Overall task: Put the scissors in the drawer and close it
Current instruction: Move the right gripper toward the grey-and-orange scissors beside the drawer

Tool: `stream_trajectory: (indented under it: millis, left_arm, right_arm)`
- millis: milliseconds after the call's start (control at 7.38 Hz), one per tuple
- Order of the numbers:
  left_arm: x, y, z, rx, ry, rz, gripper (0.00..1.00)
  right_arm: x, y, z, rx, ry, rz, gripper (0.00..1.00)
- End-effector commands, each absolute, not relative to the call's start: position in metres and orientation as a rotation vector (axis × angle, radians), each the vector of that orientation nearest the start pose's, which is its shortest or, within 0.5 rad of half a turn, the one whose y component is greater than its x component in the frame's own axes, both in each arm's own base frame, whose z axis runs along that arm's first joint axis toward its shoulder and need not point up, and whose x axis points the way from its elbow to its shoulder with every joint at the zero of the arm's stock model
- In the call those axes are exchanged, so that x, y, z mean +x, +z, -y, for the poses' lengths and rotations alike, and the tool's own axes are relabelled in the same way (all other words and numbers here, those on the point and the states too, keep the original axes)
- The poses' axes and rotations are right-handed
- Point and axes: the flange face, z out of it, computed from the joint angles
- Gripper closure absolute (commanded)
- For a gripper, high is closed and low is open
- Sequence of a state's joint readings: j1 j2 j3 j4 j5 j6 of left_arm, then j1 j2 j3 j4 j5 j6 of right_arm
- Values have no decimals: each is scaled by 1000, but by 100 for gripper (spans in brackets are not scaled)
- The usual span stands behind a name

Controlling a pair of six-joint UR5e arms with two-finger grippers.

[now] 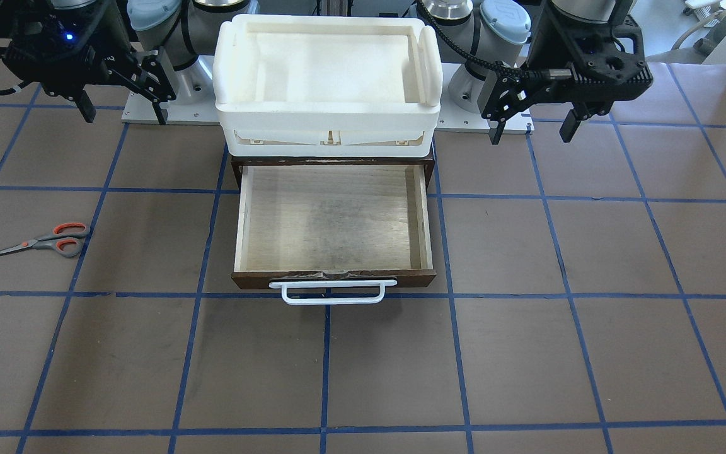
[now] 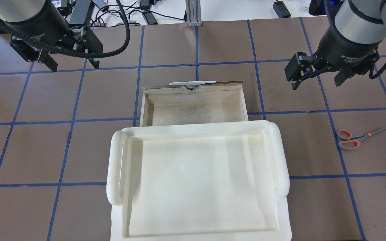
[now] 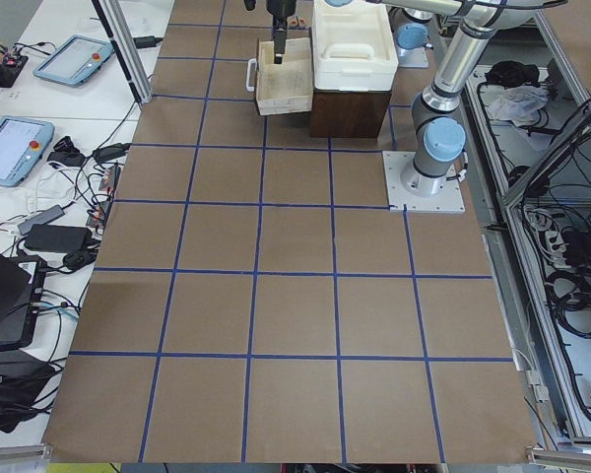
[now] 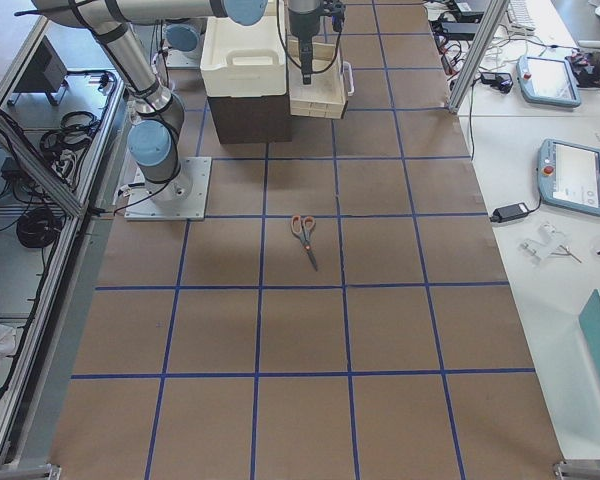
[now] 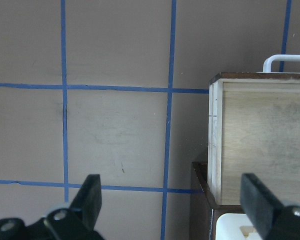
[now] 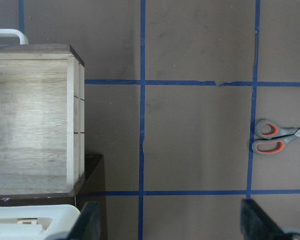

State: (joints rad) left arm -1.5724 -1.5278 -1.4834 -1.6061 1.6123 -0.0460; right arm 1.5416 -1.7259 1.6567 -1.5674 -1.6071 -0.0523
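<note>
Between the brown gridded counter's (image 1: 590,353) right edge and the cabinet, lying flat: small scissors (image 1: 41,241), silver blades, grey handles with orange loops, well apart from the drawer.

Midway along the robot-side edge: shallow pale-wood drawer (image 1: 334,221), dark brown front, pulled open beneath a white plastic tray (image 1: 325,113).

Left tool (image 1: 532,137), right tool (image 1: 125,118): both spread wide, holding nothing.
</note>
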Motion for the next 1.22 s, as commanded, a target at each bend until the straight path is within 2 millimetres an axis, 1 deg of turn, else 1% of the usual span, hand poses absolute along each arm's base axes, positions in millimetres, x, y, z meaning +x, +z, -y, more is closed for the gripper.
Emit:
stream_trajectory:
  millis: [0, 407, 678, 814, 949, 1085]
  left_arm:
    - [-130, 549, 479, -72, -149, -3098, 0]
    - [-129, 550, 478, -72, -151, -3092, 0]
    - [-129, 550, 478, -72, -151, -3092, 0]
    - [-129, 550, 478, -72, -151, -3092, 0]
    - [-129, 550, 478, -72, -151, -3092, 0]
    - [-129, 551, 477, -73, -156, -3090, 0]
  right_arm:
    - [117, 516, 437, -35, -100, -3181, 0]
    - [113, 514, 439, -32, -97, -3187, 0]
    - [109, 510, 445, -146, -89, -3185, 0]
    - [100, 508, 449, -184, -82, -3185, 0]
    - [76, 507, 454, -293, -67, -3180, 0]
    - [40, 504, 460, -518, -47, -3151, 0]
